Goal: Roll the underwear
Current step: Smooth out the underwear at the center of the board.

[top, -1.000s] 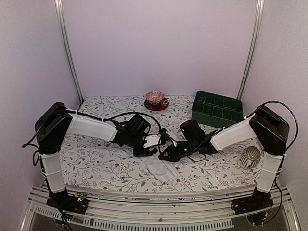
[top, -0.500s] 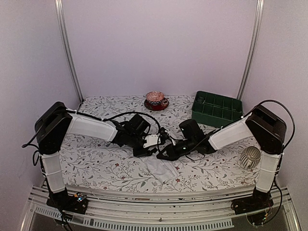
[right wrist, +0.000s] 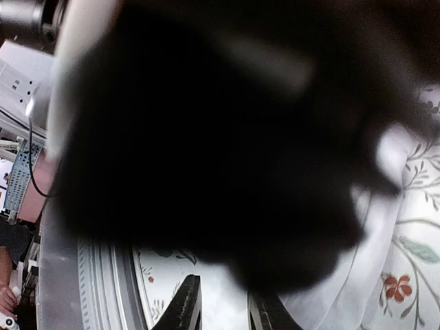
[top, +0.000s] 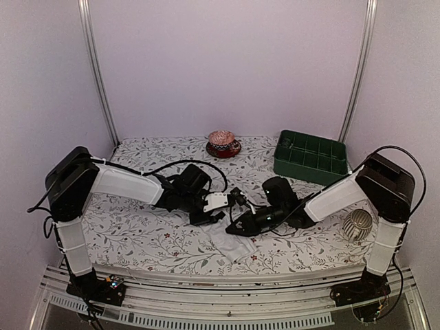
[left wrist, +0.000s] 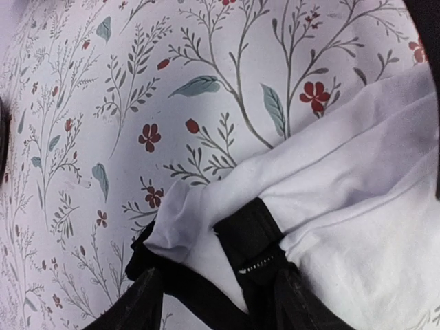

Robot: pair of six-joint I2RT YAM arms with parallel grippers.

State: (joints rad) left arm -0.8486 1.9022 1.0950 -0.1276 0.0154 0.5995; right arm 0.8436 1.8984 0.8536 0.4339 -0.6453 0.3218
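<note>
The table (top: 137, 240) is covered in a floral cloth. Both arms lean in toward the middle, the left arm (top: 127, 182) from one side and the right arm (top: 337, 196) from the other. There's a green tray (top: 309, 157) at the back right.

The white brief (top: 230, 240) lies flat on the cloth near the front centre, right below the two wrists. Its black-trimmed edge is up by the grippers.

A ribbed white ball (top: 357, 224) sits by the right arm's base, and there's a small bowl (top: 221, 141) on a saucer at the back.

The left gripper (left wrist: 212, 275) is down on the brief's edge, its jaws spread, with the black trim and a fold of white lying between them.

For the right gripper (right wrist: 221, 292), honestly can't tell. A blurry black mass fills that wrist view and only a narrow gap shows between the fingers.
</note>
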